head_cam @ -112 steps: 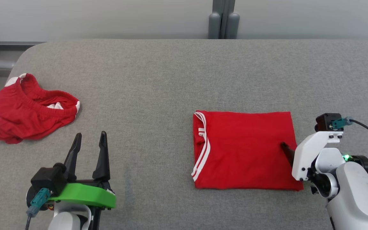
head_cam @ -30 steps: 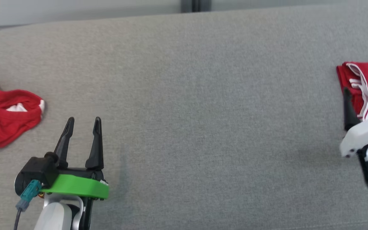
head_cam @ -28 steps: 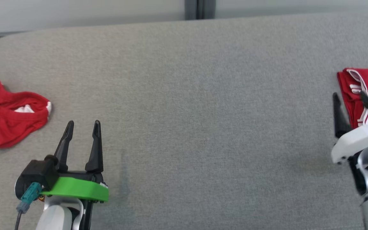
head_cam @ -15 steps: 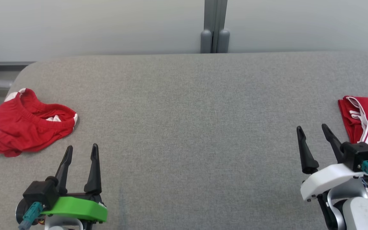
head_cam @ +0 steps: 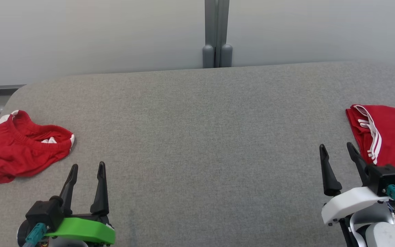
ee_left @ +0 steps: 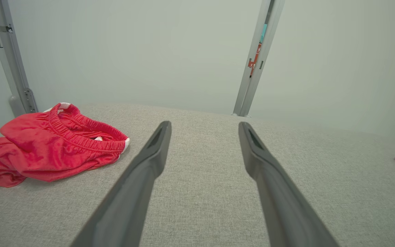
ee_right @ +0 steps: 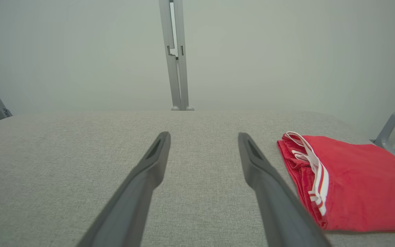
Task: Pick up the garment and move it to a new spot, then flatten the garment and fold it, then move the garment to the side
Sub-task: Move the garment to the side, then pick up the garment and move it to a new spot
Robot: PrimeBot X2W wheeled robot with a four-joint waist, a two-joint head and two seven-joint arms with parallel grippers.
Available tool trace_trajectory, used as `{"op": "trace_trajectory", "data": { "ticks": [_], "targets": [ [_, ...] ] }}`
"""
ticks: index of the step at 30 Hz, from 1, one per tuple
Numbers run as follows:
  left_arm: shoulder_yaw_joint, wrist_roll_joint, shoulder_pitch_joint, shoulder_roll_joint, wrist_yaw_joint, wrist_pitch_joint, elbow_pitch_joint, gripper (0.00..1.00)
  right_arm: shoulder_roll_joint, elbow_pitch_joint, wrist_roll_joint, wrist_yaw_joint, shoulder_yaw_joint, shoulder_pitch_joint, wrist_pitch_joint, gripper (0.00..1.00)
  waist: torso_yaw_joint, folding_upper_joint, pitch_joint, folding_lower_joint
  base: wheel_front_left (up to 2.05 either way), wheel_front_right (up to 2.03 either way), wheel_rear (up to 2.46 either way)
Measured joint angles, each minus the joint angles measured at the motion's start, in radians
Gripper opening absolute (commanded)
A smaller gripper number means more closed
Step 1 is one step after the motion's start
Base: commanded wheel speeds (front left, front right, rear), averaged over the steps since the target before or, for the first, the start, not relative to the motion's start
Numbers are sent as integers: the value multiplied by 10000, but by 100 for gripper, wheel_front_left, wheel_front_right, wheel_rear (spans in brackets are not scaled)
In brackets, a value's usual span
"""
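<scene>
Held well above the near edge of the grey padded table (head_cam: 197, 137), the left gripper (head_cam: 87, 165) and the right gripper (head_cam: 335, 145) both have their fingers spread wide with nothing between them, tips pointing away from the robot. It reads as a rest pose: the arms are drawn in and well apart, leaving the middle of the table bare as work space. Just beside the right gripper, on its outer side, the folded garment (head_cam: 389, 137) lies flat at the table's right edge, touched by neither finger. Judging by that, the fold and the move to the side are done. It is a neat red rectangle, smooth on top, with layered edges and white stripes along the side facing the table's middle. Near the left gripper, toward the left edge, a crumpled red garment (head_cam: 22, 151) sits in a loose heap, elastic waistband gaping and white trim showing; it is probably the next piece to pick up
</scene>
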Motion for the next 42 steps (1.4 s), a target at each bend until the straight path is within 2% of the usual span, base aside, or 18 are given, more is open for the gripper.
{"op": "trace_trajectory", "data": {
  "ticks": [10,17,24,42],
  "targets": [
    [-73,-10,-10,23,0,0,4,100,92,75,-8,0,36,4,-127,100,23,0,1,0,0,0,0],
    [-107,-8,-76,17,0,0,17,100,117,79,-6,0,-65,89,-132,100,435,0,2,0,0,0,0],
    [0,10,-87,50,0,0,-2,100,157,111,29,0,117,161,-174,100,1323,0,-5,0,0,0,0],
    [330,113,-3,25,0,0,-59,100,199,393,113,0,575,25,-219,100,4110,0,101,0,0,0,0]
  ]
}}
